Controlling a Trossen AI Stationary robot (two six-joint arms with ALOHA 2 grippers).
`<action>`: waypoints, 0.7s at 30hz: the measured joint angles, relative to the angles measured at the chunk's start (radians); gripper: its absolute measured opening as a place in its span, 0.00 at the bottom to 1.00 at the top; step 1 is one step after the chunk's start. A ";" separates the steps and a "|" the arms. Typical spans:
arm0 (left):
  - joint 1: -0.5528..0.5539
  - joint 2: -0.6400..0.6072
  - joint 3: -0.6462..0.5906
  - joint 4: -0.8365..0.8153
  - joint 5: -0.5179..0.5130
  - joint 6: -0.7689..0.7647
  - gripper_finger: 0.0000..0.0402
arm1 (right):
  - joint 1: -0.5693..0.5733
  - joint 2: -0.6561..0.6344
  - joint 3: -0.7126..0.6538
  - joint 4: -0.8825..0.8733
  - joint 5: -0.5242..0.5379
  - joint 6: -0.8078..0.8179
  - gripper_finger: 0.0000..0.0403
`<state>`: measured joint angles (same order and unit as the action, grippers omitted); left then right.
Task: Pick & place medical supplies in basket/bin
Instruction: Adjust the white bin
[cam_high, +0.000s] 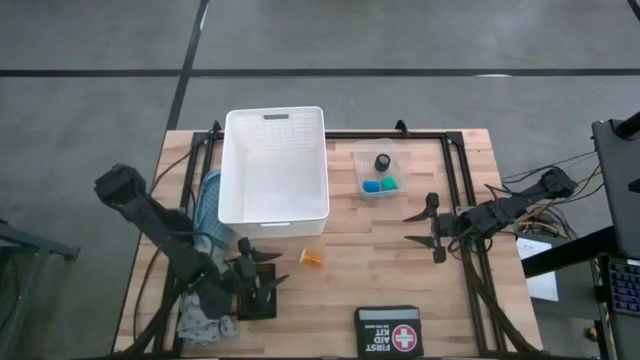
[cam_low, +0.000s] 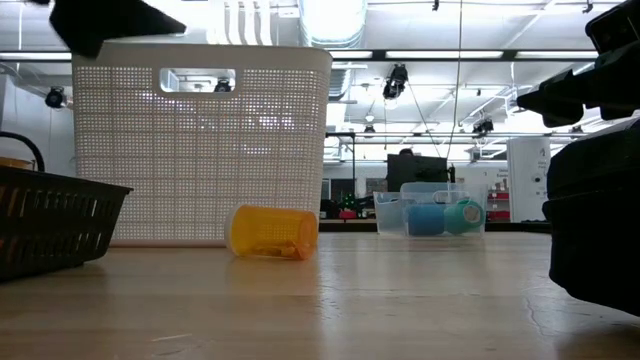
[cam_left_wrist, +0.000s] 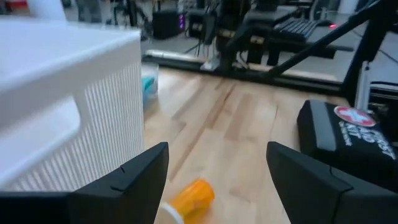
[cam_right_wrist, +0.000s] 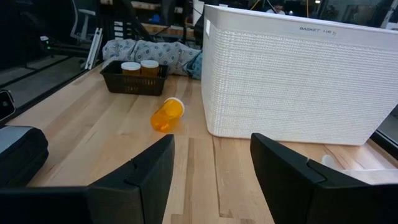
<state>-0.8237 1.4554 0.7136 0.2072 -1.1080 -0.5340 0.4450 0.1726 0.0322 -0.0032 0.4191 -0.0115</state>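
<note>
Arms both raised over the wooden table (cam_high: 350, 270), neither holding anything. Left gripper (cam_high: 262, 278) sits at the near-left of the table, just beside the small black mesh tray (cam_right_wrist: 134, 82), fingers pointing toward the table's right side; jaws apart, nothing between them. Right gripper (cam_high: 428, 226) hangs at the right side, fingers pointing toward the white basket (cam_high: 275, 165); jaws likewise parted and empty.

Orange pill bottle (cam_high: 313, 258) lies on its side on the bare wood, just in front of the basket's near wall, between the two grippers. Two more white-capped bottles (cam_right_wrist: 140, 66) stand in the black tray. Teal patterned cloth (cam_high: 208, 215) is bunched along the basket's left side. Clear tub (cam_high: 382, 172) to the right of the basket holds black, blue and green round pieces.

Writing: black case (cam_high: 388, 332) at the near edge reads FIRST AID KIT with a red cross. Basket rim carries small print, possibly "BASKET" plus a code, too small to be sure.
</note>
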 joint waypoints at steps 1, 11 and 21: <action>0.003 0.016 0.000 -0.005 0.000 -0.021 0.69 | 0.000 0.000 0.000 0.000 0.000 0.000 0.51; 0.067 0.066 -0.001 -0.159 -0.017 -0.042 0.69 | 0.000 0.000 0.000 0.000 0.000 0.000 0.51; 0.106 0.046 -0.001 -0.318 -0.027 -0.125 0.69 | 0.000 0.000 0.000 0.000 0.000 0.000 0.51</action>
<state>-0.7179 1.5017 0.7124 -0.1105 -1.1351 -0.6588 0.4450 0.1726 0.0322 -0.0032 0.4191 -0.0116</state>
